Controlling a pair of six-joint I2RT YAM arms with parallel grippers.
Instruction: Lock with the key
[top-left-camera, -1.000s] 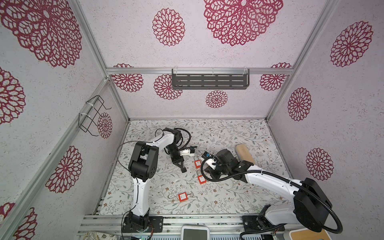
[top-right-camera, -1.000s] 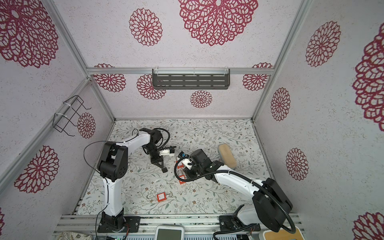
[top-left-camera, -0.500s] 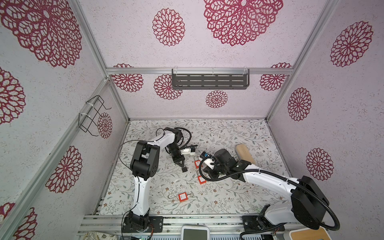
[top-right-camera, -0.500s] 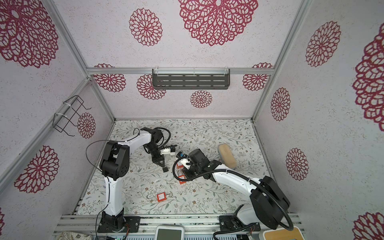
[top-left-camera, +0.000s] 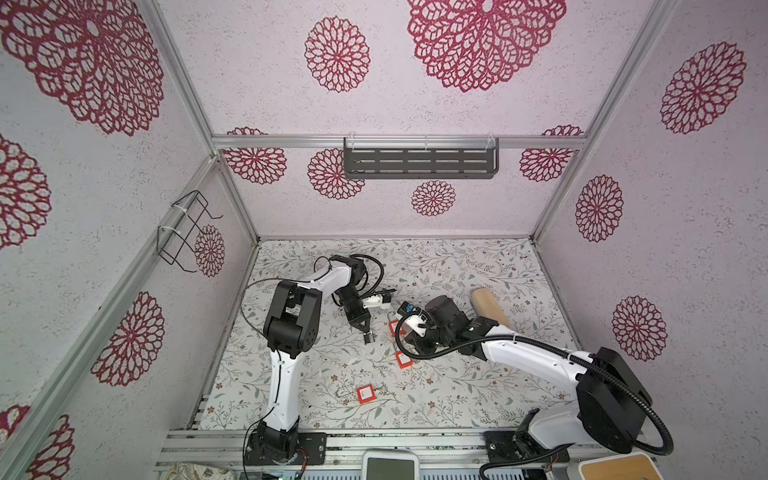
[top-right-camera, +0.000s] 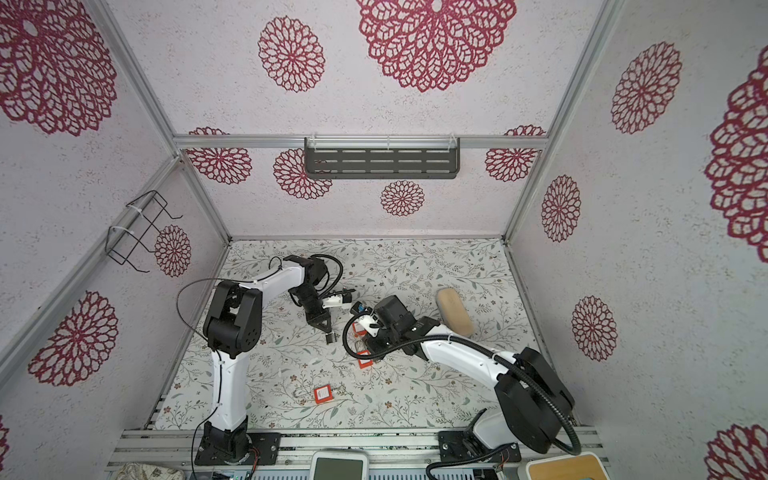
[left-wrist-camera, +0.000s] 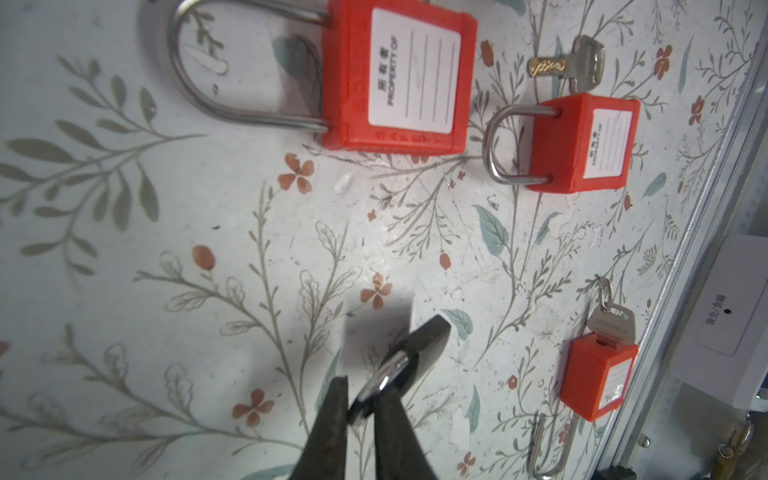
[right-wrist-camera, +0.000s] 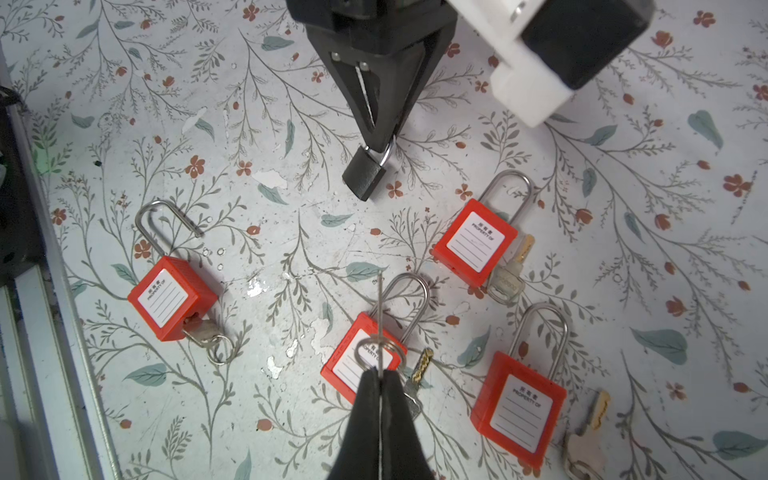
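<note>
Stands at the pairing step: key in one pincer, lock in the other, not yet joined.

At the left gripper (right-wrist-camera: 376, 139): drawn in to a narrow gap around the shackle (left-wrist-camera: 384, 380) of the black lock (right-wrist-camera: 363, 176), seemingly pinching it, with the body tilted down toward the table (top-left-camera: 457, 386). Resting on the surface or just clear of it — cannot tell. Places the black lock (top-left-camera: 368, 338) about mid-table, a little left of centre.

At the right gripper (right-wrist-camera: 380, 376): pressed fully together on the key (right-wrist-camera: 380, 307), blade seen edge-on and aimed toward the black lock, ring (right-wrist-camera: 358, 350) looped round it. Hovers to the right of the black lock and slightly nearer, above the red locks (right-wrist-camera: 476, 241), well apart from the keyhole.

Next, as a judgement: calls for presenting the lock's base to the blade, matching the blade's flat to the keyway, pushing in straight, then turning. Shackle seated or not — cannot tell; worth pressing home first. Risks the lock swivelling in so slight a pinch under the key's push.
</note>
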